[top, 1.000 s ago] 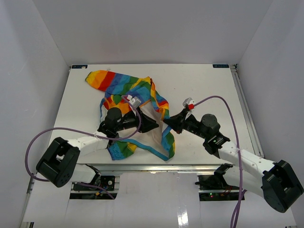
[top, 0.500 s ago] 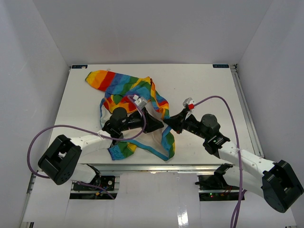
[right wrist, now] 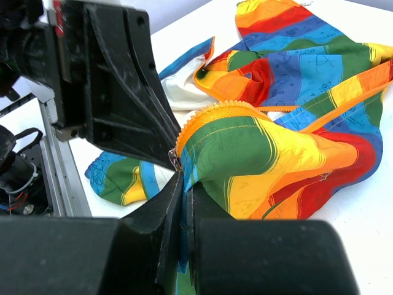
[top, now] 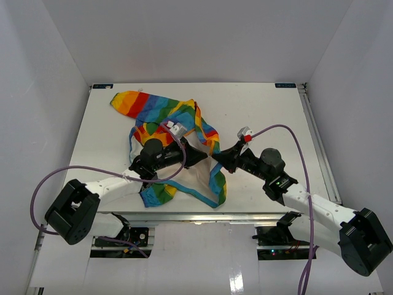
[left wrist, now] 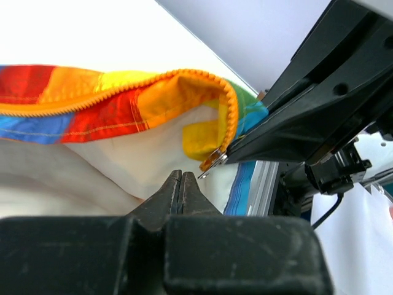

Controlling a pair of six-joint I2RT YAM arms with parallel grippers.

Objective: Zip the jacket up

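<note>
One white desk (top: 270,110) carries everything. On its left-centre part lies the one jacket (top: 156,107), crumpled and unzipped, with a rainbow sleeve reaching toward the far left corner and the white lining open toward the near edge. Two arms reach in from the near side, the left arm (top: 113,183) and the right arm (top: 310,203). Each trails one purple cable, so there are two cables (top: 293,136) in all, and the arm tips meet almost nose to nose over the jacket's right front edge. The overhead view gives that layout but not how the jaws stand. The left wrist view does: the left jaws are pressed together with nothing visible between them. Their tips sit just below one small metal zip slider (left wrist: 212,161), which hangs at the end of one curved row of orange zip teeth (left wrist: 228,110) on a raised fold of the jacket. In that view the right arm's black fingers (left wrist: 288,123) come in from the right up to that same end of the zip. The right wrist view shows the other side: the right jaws are clamped on the jacket's edge where the green stripe meets the orange teeth. The fabric is lifted off the desk there, and the left arm's black body stands close in front on the left. This view also shows the blue, red and yellow stripes heaped beyond the grip, and a striped corner of the jacket lying flat on the desk at lower left.
</note>
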